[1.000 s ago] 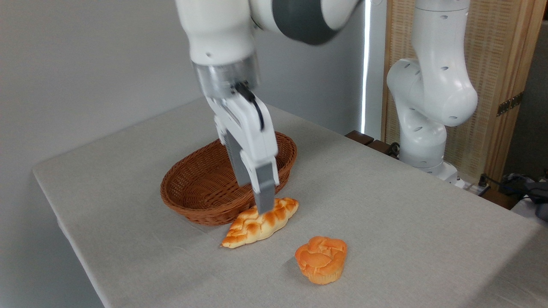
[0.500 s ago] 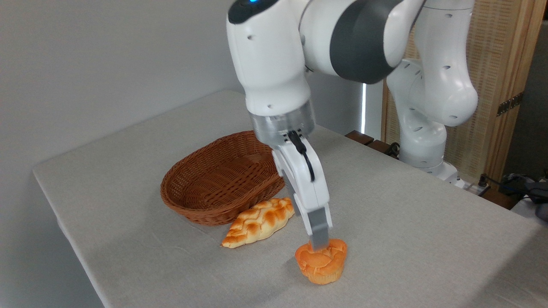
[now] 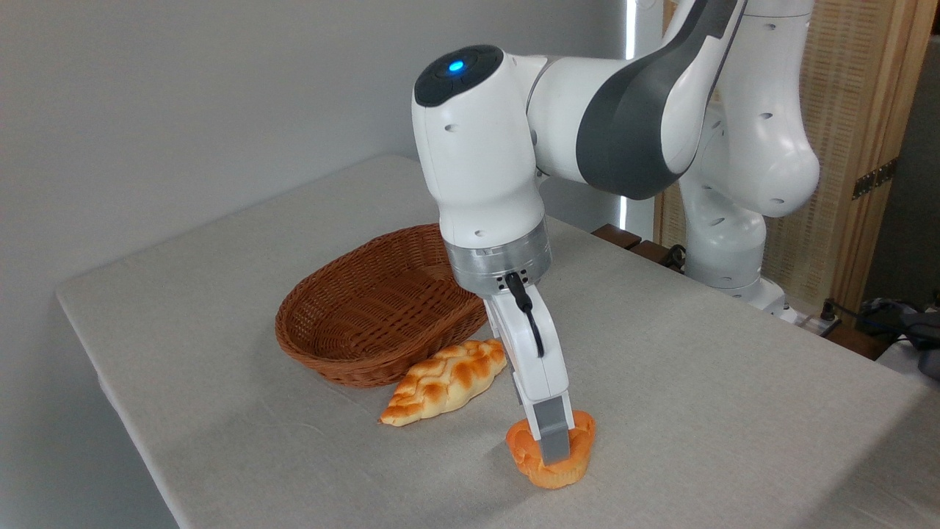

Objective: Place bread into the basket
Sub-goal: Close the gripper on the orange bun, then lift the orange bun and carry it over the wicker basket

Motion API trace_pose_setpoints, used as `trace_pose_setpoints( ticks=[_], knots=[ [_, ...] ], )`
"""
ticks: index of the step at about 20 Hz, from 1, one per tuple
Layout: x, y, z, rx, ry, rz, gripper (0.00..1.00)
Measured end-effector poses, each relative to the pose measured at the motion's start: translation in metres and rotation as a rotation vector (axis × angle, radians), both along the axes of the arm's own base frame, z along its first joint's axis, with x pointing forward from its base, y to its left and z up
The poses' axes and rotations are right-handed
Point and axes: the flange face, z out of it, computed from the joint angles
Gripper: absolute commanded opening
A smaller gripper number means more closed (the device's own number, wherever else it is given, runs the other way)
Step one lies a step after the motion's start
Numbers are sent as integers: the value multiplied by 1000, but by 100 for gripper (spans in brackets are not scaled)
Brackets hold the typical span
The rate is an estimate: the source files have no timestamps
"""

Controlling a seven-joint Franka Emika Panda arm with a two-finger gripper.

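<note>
While the bread [image 3: 530, 450], a small round orange bun with a swirled top and ridged base, sits on the grey surface [image 3: 698, 382] near the front edge, the tool [image 3: 554, 447] is down over its top; only 1 finger shows, so its grip is unclear. Lifting and carrying remain. Behind lie a braided loaf [image 3: 444, 380], then the empty brown basket [image 3: 345, 323].
</note>
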Motion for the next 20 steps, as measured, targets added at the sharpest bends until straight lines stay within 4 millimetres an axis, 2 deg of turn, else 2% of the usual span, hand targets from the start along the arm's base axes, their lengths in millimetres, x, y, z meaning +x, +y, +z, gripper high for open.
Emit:
trace_pose_setpoints(
  ticks=[3, 8, 17, 18, 20],
  knots=[
    [-1, 0, -2, 0, 1, -2, 100],
    [-3, 12, -8, -4, -9, -18, 100],
    [-3, 10, -13, -1, 0, -20, 100],
    [-3, 10, -14, -1, 1, -20, 99],
    [-3, 10, -15, -2, 4, -21, 85]
  ],
)
